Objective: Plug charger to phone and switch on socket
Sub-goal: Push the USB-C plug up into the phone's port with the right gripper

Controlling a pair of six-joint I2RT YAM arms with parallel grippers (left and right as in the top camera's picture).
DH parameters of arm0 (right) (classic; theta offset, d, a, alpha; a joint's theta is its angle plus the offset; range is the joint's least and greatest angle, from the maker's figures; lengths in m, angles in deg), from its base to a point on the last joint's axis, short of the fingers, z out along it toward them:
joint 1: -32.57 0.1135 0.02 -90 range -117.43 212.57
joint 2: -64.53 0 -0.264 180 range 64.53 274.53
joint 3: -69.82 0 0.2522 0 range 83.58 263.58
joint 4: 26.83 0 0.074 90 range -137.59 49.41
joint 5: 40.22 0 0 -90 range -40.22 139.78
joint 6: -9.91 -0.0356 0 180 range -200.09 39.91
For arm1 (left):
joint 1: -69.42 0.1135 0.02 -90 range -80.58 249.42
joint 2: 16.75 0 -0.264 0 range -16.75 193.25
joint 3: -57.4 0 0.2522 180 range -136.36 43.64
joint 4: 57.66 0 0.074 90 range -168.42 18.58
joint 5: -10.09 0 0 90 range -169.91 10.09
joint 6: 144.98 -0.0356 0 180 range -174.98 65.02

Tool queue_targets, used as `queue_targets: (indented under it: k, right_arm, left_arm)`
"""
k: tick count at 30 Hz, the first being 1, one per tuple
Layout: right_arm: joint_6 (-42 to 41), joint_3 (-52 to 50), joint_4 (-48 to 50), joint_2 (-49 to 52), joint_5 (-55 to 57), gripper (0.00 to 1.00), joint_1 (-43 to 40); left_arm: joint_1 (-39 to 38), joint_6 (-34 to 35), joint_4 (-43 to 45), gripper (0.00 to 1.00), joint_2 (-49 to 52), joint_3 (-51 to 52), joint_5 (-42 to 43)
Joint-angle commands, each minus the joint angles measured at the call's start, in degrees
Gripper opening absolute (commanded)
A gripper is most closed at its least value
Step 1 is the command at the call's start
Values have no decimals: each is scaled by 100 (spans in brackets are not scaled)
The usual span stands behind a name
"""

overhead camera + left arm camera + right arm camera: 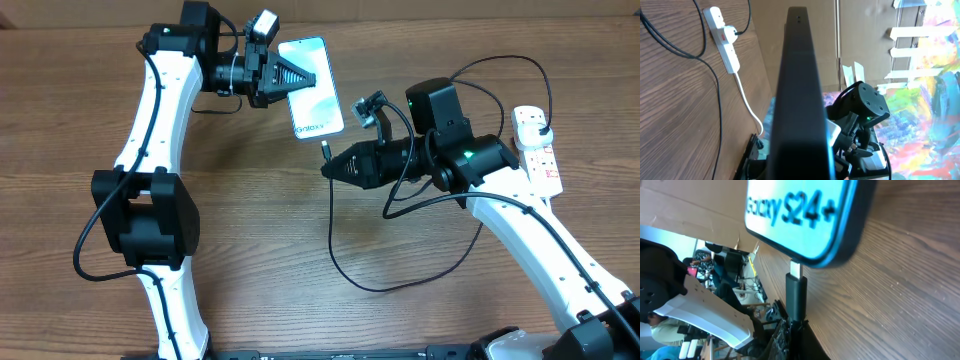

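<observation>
Here the left arm reaches across the upper left of the frame, the left gripper [297, 78] clenched on the phone [318, 100], held tilted at upper centre. From the lower right, the right arm stretches in, the right gripper [330, 166] grasping the charger [795, 297], whose tip meets the phone's lower edge. The socket [538, 150] lies at far right.

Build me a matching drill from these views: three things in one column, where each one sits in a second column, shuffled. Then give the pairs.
Things
1. slim rectangular phone with a light blue screen
2. small plug tip of the thin black cable
3. white elongated power strip

Places
A. lying on the brown wooden table, beside the right arm
B. clamped in the left arm's fingers, raised off the table
C. pinched in the right arm's fingers, its metal end at the phone's short edge

Pairs: 1-B, 2-C, 3-A
</observation>
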Motion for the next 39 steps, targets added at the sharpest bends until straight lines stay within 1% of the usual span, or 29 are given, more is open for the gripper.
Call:
queue_targets:
  k: [1,4,19,28,39]
  right_arm:
    - [-17,116,140,-48,-101,4,22]
    - [-20,116,168,-48,-101,4,22]
    - [-15,116,173,-48,-98,4,22]
    - [2,116,385,-48,-98,4,22]
    - [-9,116,378,-48,-87,4,22]
  left_arm:
    - [22,74,17,4,-59,-118,337]
    - [22,74,31,4,-59,-118,234]
    - [15,76,299,4,-59,-118,234]
    - [15,76,291,4,-59,-118,236]
    - [-70,131,243,4,-59,-118,238]
